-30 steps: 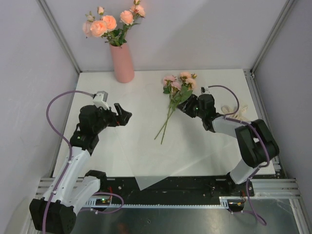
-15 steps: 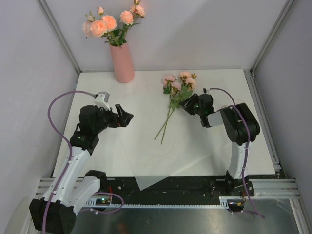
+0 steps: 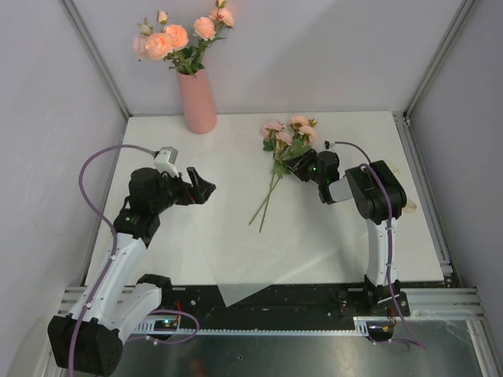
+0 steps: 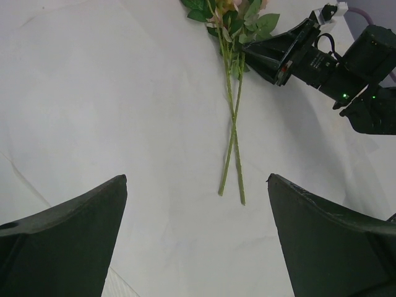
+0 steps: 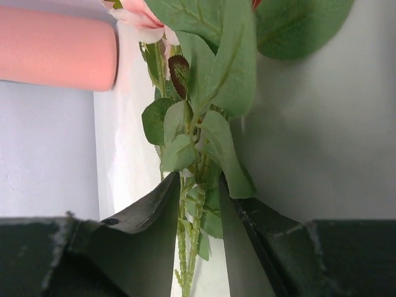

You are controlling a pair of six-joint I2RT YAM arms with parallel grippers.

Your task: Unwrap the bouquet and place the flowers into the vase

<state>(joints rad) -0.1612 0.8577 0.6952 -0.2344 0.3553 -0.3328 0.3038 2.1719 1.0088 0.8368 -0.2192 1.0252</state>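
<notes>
White counter [image 3: 236,133] carries the vase [image 3: 198,102], well apart to the left of the right end effector [image 3: 302,166]. Its narrow fingers flank the stems of the flowers [image 3: 284,145]; whether they already pinch, I cannot tell. Left end effector [image 3: 202,187] gapes wide, holding nothing. I judge this is the picking step: next, clamp firmly, then lift.

A white flat-topped table [image 3: 236,141] carries a tall salmon-pink cylinder vase [image 3: 198,102] standing upright at its far left. A loose bunch of pale pink roses on long green stems [image 3: 277,169] lies right of centre. A translucent white paper sheet [image 3: 259,259] lies flat, one corner overhanging the near edge.
</notes>
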